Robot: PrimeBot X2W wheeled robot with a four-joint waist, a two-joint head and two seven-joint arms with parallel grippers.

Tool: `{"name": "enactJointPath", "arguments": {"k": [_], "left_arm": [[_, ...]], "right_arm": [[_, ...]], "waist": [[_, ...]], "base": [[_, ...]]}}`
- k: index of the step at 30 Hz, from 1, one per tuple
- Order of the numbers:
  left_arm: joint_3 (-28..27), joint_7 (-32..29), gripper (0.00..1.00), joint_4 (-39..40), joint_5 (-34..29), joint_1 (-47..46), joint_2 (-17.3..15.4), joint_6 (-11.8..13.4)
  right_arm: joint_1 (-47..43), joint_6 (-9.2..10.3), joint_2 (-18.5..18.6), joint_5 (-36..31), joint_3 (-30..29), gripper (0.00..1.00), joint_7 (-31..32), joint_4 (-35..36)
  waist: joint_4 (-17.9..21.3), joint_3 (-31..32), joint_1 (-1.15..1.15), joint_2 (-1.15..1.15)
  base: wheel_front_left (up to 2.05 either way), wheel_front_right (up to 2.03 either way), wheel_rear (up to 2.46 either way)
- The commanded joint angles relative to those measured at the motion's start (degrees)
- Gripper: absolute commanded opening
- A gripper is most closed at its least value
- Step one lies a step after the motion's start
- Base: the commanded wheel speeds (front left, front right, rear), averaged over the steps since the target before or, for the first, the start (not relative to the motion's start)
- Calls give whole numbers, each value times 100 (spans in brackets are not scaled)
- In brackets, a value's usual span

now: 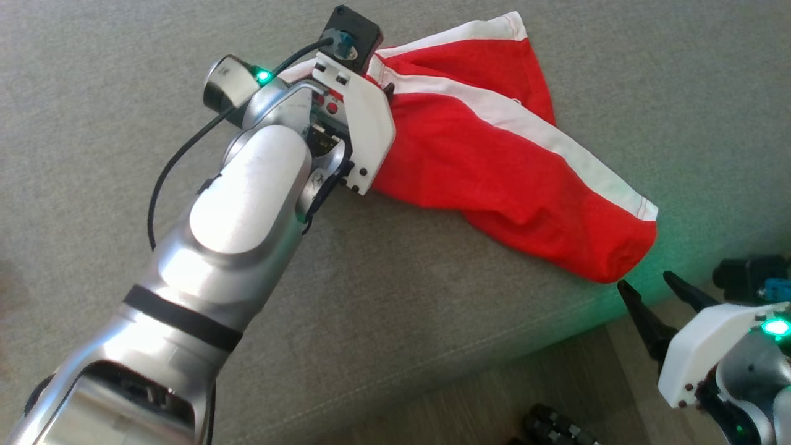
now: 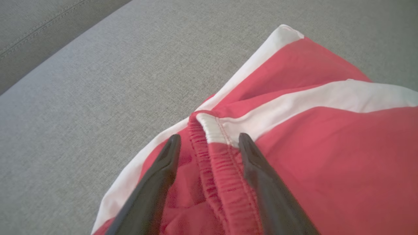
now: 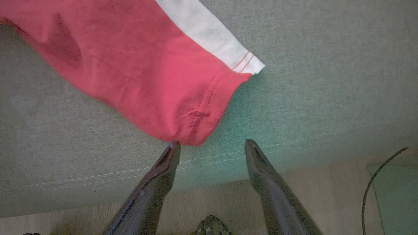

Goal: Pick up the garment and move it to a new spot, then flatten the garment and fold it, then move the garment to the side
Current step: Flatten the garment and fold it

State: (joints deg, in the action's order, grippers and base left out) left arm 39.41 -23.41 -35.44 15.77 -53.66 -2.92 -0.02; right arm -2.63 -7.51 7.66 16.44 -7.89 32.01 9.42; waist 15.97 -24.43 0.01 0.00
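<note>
Now at left: left gripper (image 2: 209, 138) with fingers spread wide, straddling the elastic waistband (image 2: 212, 176), gripping nothing.
Garment: red shorts (image 1: 482, 154) with white stripes, rumpled on the cushion, one leg reaching toward its front edge.
Handling: likely light and limp, draping freely; the firmest holds look like the waistband and leg hem (image 3: 209, 107).
Right gripper (image 3: 212, 142): fingers wide, empty, one tip just beside the hem.
Surface: grey fabric cushion (image 1: 432, 321), probably grippy.
Room: wood floor (image 1: 544, 371) below.

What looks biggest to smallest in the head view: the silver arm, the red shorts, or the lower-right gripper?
1. silver arm, though it is nearest the camera
2. red shorts
3. right gripper
</note>
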Motion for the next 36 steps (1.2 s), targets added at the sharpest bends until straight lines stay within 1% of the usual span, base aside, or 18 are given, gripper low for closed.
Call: {"name": "enactJointPath", "arguments": {"k": [1, 4, 5, 8, 9, 10, 11, 12, 13, 17, 20, 22, 24, 27, 29, 32, 34, 36], "left_arm": [[-82, -55, 84, 118, 55, -332, -7, -7], [-25, -68, 64, 18, 129, -389, -3, -12], [-4, -53, 49, -6, 142, -411, -2, -11], [54, -31, 36, -68, 182, -470, 0, 0], [54, -31, 36, -68, 182, -470, 0, 0], [75, -21, 30, -80, 196, -489, 1, -4], [95, -4, 19, -90, 208, -507, 1, -7], [110, 15, 4, -99, 230, -518, 1, -18], [123, 43, 0, -103, 260, -524, 2, -25], [182, 301, 0, -26, 398, -525, 3, -62], [95, 732, 0, 232, 584, -388, 2, -83], [-26, 1013, 0, 510, 721, -154, -85, -99], [-173, 1217, 0, 913, 877, 209, -287, -90], [-435, 1389, 0, 1733, 1185, 939, -657, -39], [-576, 1409, 0, 2320, 1309, 1429, -934, 71], [-782, 1387, 0, 3157, 1454, 2101, -1272, 310], [-879, 1365, 0, 3621, 1507, 2480, -1448, 461], [-929, 1339, 0, 3986, 1548, 2783, -1579, 559]], "right_arm": [[173, 2, 78, -41, 92, 100, -89, 142], [214, 2, 49, -51, 112, 100, -156, 77], [223, 2, 41, -58, 116, 100, -176, 59], [234, 2, 20, -68, 117, 100, -221, 8], [234, 2, 20, -68, 117, 100, -221, 8], [237, 2, 18, -76, 108, 100, -232, -5], [241, 2, 19, -83, 103, 100, -240, -16], [246, 2, 21, -89, 102, 100, -246, -26], [253, 2, 22, -93, 101, 100, -252, -35], [350, 2, 31, -113, 96, 100, -413, 1], [461, 2, -38, -162, -8, 100, -646, 4], [498, 2, -101, -175, -85, 100, -763, -7], [495, 2, -179, -129, -183, 100, -843, -18], [397, 2, -257, -29, -297, 100, -890, -5], [329, 2, -291, 61, -367, 100, -922, 1], [313, 2, -351, 217, -488, 100, -991, -32], [374, 2, -400, 346, -582, 100, -1040, -85], [492, 2, -431, 432, -681, 100, -1076, -208]], "waist": [[34, -4, -1, 0], [74, -6, -1, 0], [85, -8, -1, 0], [110, -14, -1, 0], [110, -14, -1, 0], [116, -16, -1, 0], [121, -16, -1, 0], [125, -13, -1, 0], [129, -6, -1, 0], [90, 49, -1, 0], [-12, 134, -1, 0], [-106, 202, -1, 0], [-215, 270, -1, 0], [-391, 357, -1, 0], [-488, 386, -1, 0], [-579, 387, -1, 0], [-616, 375, -1, 0], [-653, 362, -1, 0]], "base": [[0, 0, 0], [0, 0, 0], [0, 0, 0], [0, 0, 0], [0, 0, 0], [0, 0, 0], [0, 0, 0], [0, 0, 0], [0, 0, 0], [0, 0, 0], [0, 0, 0], [0, 0, 0], [0, 0, 0], [0, 0, 0], [0, 0, 0], [0, 0, 0], [0, 0, 0], [0, 0, 0]]}}
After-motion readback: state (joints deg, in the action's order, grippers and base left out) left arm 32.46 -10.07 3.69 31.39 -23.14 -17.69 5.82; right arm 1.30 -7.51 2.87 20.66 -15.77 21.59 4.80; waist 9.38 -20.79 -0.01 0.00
